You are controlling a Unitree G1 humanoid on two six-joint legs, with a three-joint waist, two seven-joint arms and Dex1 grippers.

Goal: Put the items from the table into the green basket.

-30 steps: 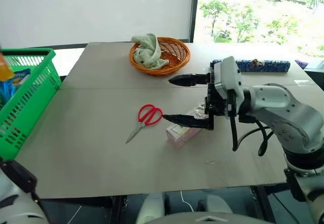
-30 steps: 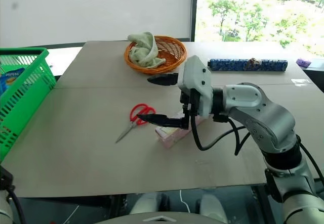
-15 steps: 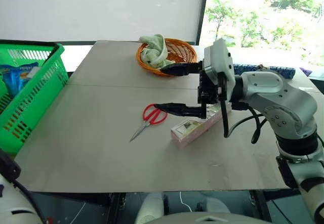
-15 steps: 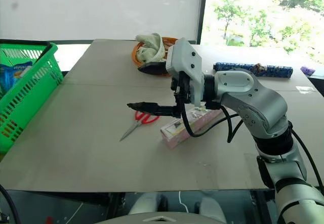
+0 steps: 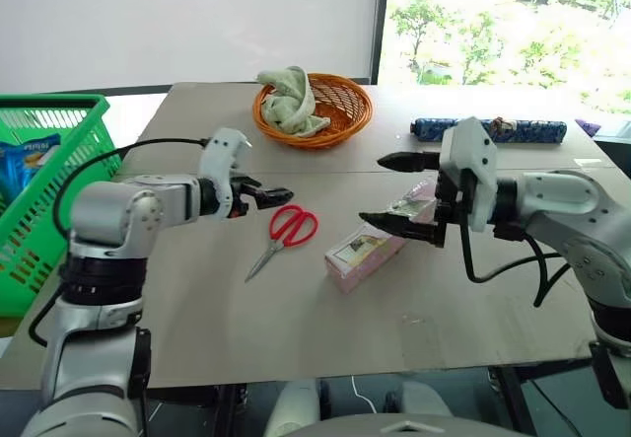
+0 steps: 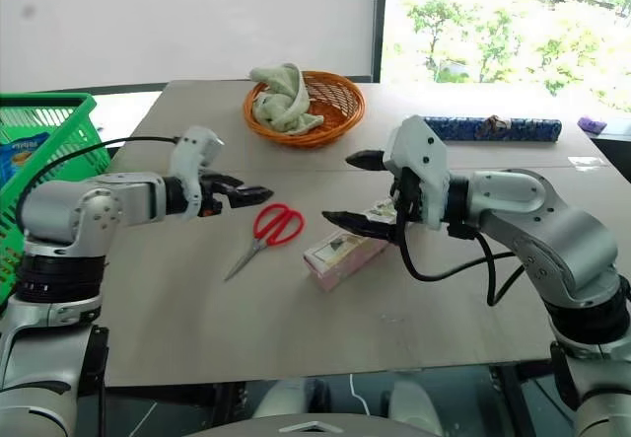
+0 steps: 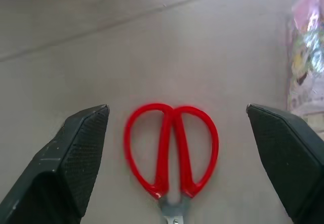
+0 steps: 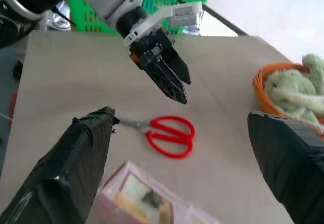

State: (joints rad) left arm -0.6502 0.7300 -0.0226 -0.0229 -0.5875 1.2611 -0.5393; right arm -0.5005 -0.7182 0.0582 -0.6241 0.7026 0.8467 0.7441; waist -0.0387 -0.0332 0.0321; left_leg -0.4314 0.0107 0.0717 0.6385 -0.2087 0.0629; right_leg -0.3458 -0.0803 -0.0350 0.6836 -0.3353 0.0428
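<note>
Left gripper (image 7: 177,128) jaws spread wide, holding nothing, hovering just above the red-handled scissors (image 5: 283,233), handles framed between its fingers. Scissors lie flat on the table (image 5: 296,328), beside the pink box (image 5: 370,248). Right gripper (image 5: 399,192) also wide open and empty, above the far end of the pink box, pointing toward the left gripper. Green basket (image 5: 49,200) sits at the table's left edge with a blue packet (image 5: 22,164) inside. Orange wicker basket (image 5: 340,111) with a green cloth (image 5: 289,100) at the back.
</note>
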